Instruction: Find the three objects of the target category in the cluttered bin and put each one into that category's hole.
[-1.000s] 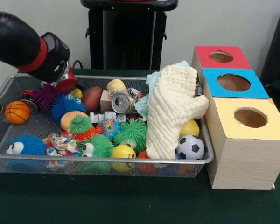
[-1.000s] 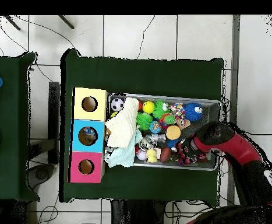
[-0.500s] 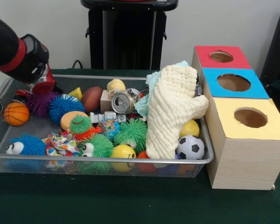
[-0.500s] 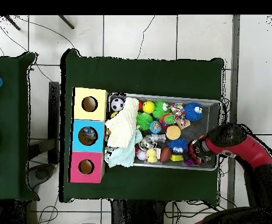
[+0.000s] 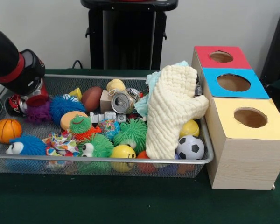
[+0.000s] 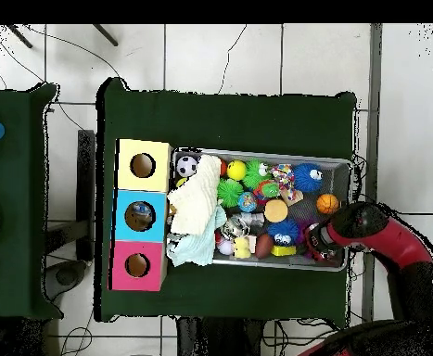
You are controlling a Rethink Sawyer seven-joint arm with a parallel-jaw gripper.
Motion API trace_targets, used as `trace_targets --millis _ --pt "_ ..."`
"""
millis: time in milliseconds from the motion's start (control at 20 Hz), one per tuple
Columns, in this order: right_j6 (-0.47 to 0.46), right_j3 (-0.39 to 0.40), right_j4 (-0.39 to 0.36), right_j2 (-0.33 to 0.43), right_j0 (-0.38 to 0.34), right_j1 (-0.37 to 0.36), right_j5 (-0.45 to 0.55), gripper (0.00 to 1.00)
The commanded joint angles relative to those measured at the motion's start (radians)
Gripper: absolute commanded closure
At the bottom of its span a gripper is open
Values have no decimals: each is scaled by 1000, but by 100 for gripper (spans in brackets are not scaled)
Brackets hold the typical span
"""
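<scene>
The soccer ball (image 5: 190, 147) sits at the bin (image 5: 102, 159) front by the yellow box (image 5: 247, 144): light, firm, slick, best pinched across its middle. Farther left, the basketball (image 5: 7, 130); beyond it the gripper (image 5: 31, 99) presses into purple fuzz, grip state impossible to tell.

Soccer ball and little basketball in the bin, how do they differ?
The soccer ball is white with black patches; the basketball is orange with dark lines. In the front view the soccer ball sits at the bin's right end beside the cream cloth, the basketball at the left end near the blue fuzzy toy. Both are small round balls.
</scene>
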Motion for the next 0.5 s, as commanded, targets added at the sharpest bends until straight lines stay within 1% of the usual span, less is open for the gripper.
trace_targets --millis 50,200,300,400,450,500 --pt "131 -104 -196 -102 43 120 -490 100" --pt "216 -89 -213 -138 74 116 -638 100" --pt "225 -30 -169 -118 63 86 -717 100" --pt "202 76 -97 -57 28 28 -757 100" --pt "190 136 -55 -24 14 -7 -744 100" --pt "178 218 8 32 -15 -41 -726 100"
